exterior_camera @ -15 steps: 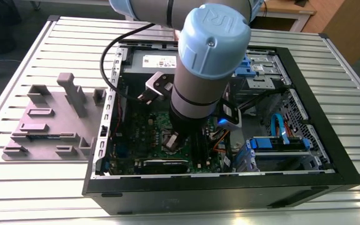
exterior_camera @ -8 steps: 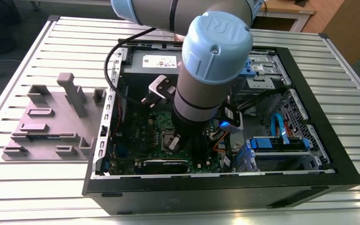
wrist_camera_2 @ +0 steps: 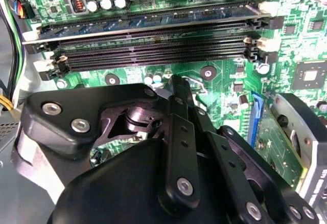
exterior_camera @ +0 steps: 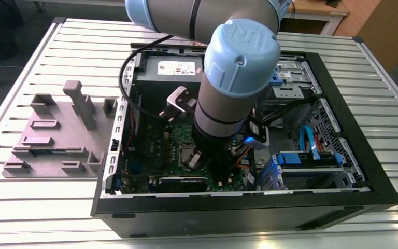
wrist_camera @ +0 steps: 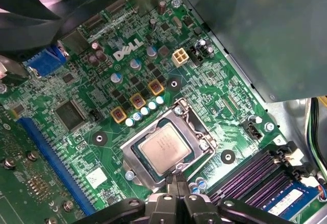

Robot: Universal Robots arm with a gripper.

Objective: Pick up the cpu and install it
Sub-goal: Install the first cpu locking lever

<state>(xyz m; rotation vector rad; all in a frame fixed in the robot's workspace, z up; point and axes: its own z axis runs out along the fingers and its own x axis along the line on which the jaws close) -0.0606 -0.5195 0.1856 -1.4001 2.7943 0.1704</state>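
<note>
We see the cpu (wrist_camera: 164, 148) lying flat inside the socket frame (wrist_camera: 168, 144) on the green motherboard (wrist_camera: 102, 106) in the first wrist view, its pale metal top facing up and the frame's rim running around it on all sides. The gripper (wrist_camera: 176, 182) hangs just off the chip's edge at about six o'clock from it, and its fingers (wrist_camera: 180, 184) look pressed together into a single thin tip with nothing between them; they do not appear to touch the chip. In the second wrist view the gripper's black linkage (wrist_camera_2: 179, 147) sits low over the board, near the memory slots (wrist_camera_2: 153, 45). In the exterior view the arm (exterior_camera: 233, 88) reaches down into the open computer case (exterior_camera: 337, 197) on the slatted table (exterior_camera: 47, 62), with a grey fixture block (exterior_camera: 54, 135) at nine o'clock from the case. We judge the chip to be seated, though we cannot tell whether it lies fully level in the socket. The risks we see come from closeness: a sideways drift of the tip could catch the chip's edge and tilt it, which could bend the contacts beneath. A downward push could scrape the small capacitors (wrist_camera: 145, 109) at five o'clock of the socket. The linkage could also knock the slot latches (wrist_camera_2: 255, 42) if the wrist swings.
</note>
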